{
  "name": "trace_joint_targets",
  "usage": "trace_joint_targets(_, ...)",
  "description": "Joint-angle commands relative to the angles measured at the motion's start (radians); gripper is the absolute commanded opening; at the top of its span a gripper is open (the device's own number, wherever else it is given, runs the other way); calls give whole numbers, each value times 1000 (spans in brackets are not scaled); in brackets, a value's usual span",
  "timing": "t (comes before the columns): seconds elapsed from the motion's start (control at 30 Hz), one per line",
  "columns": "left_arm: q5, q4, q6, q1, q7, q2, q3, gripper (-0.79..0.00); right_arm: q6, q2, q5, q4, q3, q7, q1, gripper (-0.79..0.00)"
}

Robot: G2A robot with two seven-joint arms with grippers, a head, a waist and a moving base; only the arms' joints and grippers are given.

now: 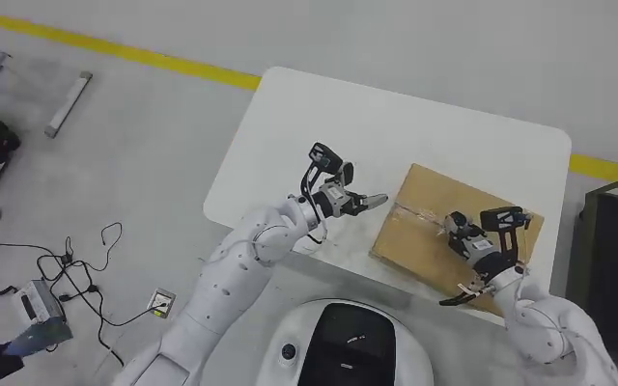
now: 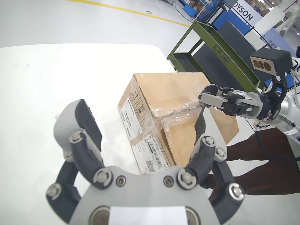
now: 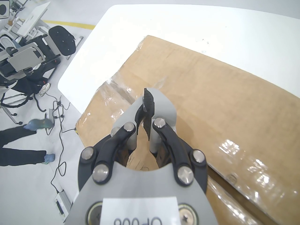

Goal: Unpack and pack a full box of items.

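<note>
The left gripper is spread wide, its two dark fingers well apart with nothing between them. It hangs above the table, just off the box's short end, and points at that end. One finger frames the bare table beside the box and the other overlaps the box's near top edge.

The right gripper is pinched narrow, its pads pressed together. It is over the box, with its tips down at the middle seam of the lid, where the clear tape lies crinkled. I cannot tell whether a bit of tape is caught between the pads.

The cardboard box is closed, its flaps flat and taped along the seam. The tape runs down over the short end facing the left gripper. White labels are stuck on that end.

The box sits on the white table, towards the side where the right arm is, with a wide stretch of bare tabletop on its other side. A green cart stands on the floor beyond the box, off the table.
</note>
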State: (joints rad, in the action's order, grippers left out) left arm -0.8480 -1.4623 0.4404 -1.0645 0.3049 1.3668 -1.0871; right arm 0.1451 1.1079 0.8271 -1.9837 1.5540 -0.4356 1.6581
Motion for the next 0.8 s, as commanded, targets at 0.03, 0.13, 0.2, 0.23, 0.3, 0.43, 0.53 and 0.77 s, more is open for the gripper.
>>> trace_joint_targets(0.03,6,9,0,3,6,1,9,0,-8,1,-4,9,0,10,4,-785)
trace_joint_targets(0.13,-7,19,-1,7,8,2,24,0,-14,2,-6,17,1,17,4,-785)
trace_joint_targets(0.2,-28,25,-6,14,0,4,37,0,-21,3,-10,21,2,23,0,-785)
trace_joint_targets(0.23,-33,29,-10,16,-8,5,43,0,-21,3,-12,22,0,25,-2,-634)
trace_joint_targets(0.3,-55,34,-18,23,-21,8,54,0,-24,4,-13,23,-1,24,-7,-342)
trace_joint_targets(0.43,-61,48,-28,31,-43,10,59,0,-32,4,-17,19,9,24,-10,-18)
trace_joint_targets(0.53,-58,56,-35,32,-51,10,54,0,-27,2,-11,10,30,19,-1,0)
trace_joint_targets(0.77,-54,58,-38,32,-50,8,49,0,-5,-4,-5,-19,109,8,59,0)
